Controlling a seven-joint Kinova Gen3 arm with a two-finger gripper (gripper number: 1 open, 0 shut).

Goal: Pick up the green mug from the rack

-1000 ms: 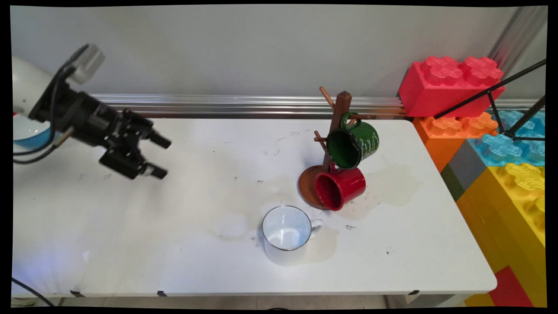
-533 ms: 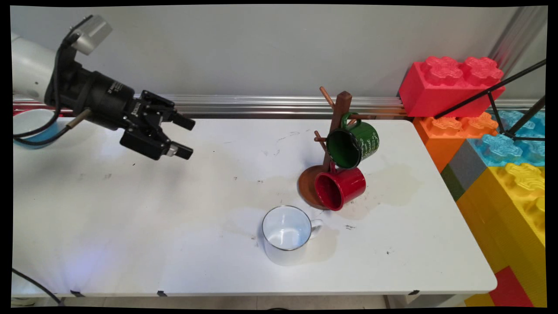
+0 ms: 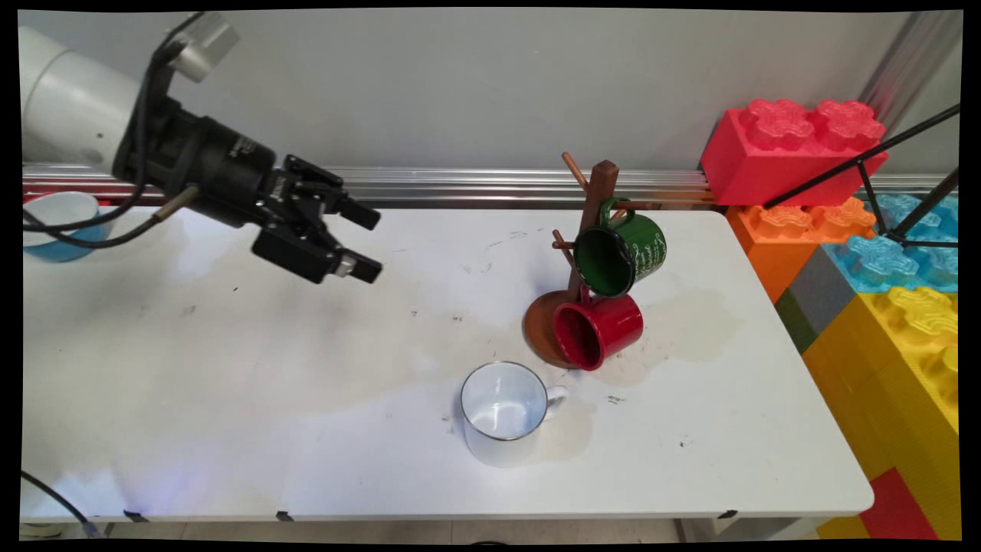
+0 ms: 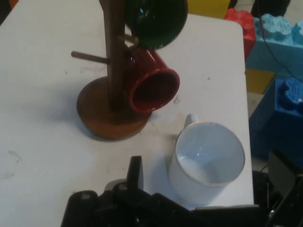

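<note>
My gripper [image 3: 369,242] hangs above the table's back left part, open and holding nothing, its fingers pointing right. A white mug [image 3: 502,412] stands upright on the table near the front, its handle to the right. Behind it rises a brown wooden mug tree [image 3: 594,222] with a green mug [image 3: 622,255] and a red mug [image 3: 599,330] hung on its pegs. In the hand view the white mug [image 4: 207,161] sits just beyond one fingertip [image 4: 135,170], to the right of the mug tree [image 4: 112,85], which carries the red mug [image 4: 152,85] and the green mug [image 4: 156,21].
A blue and white bowl [image 3: 57,224] sits at the table's far left behind the arm. Large toy blocks, red [image 3: 789,149], orange, blue and yellow [image 3: 904,360], are stacked past the table's right edge. A metal rail [image 3: 475,184] runs along the back.
The arm has risen and shifted a little to the right, keeping the open gripper over the table's left part. The mugs have not moved.
</note>
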